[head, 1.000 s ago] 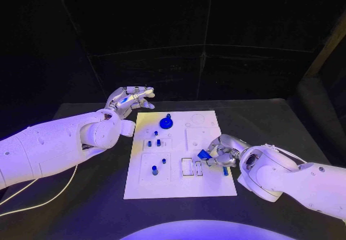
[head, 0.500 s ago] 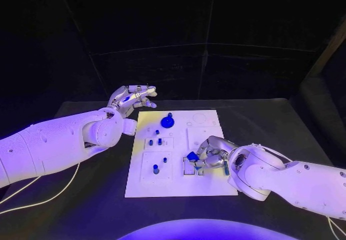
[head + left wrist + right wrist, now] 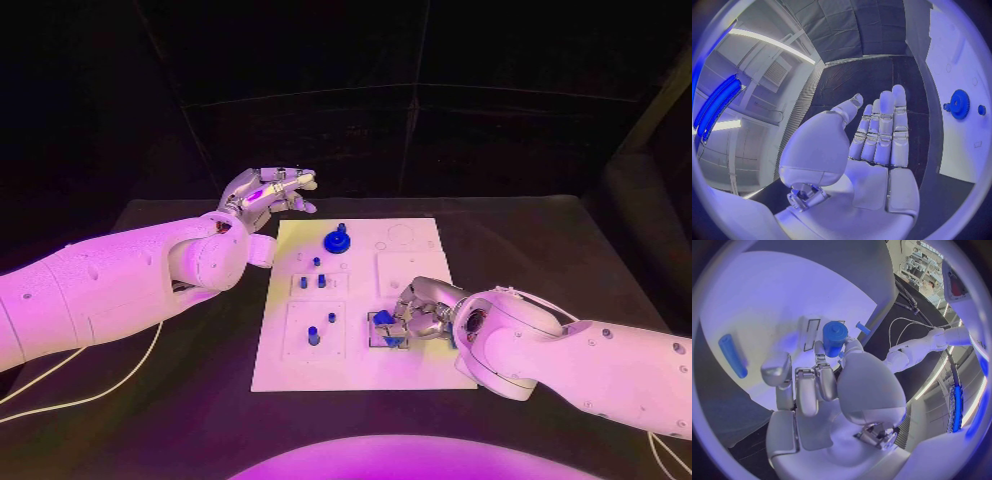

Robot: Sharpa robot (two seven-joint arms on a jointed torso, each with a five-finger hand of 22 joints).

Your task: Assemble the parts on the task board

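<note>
The white task board [image 3: 411,372] lies in the middle of the black table. My right hand [image 3: 415,312] holds a blue cylindrical part [image 3: 384,322] low over the slots in the board's near right area; the right wrist view shows the same blue part [image 3: 834,337] pinched at the fingertips above two rectangular slots [image 3: 812,333]. My left hand [image 3: 264,193] hovers with flat, spread fingers beyond the board's far left corner, holding nothing; it is the left hand [image 3: 879,132] in the left wrist view. A blue gear [image 3: 336,241] stands on the board's far part.
Several small blue pegs [image 3: 309,283] stand in the board's left half, one more [image 3: 313,339] nearer me. A loose blue bar [image 3: 732,356] lies on the board beside my right hand. A white cable [image 3: 87,395] runs over the table at the left. The blue gear [image 3: 959,104] appears by the left hand.
My right hand has carried the blue part leftward and brought it over the board's slots. The left hand has stayed in place.
</note>
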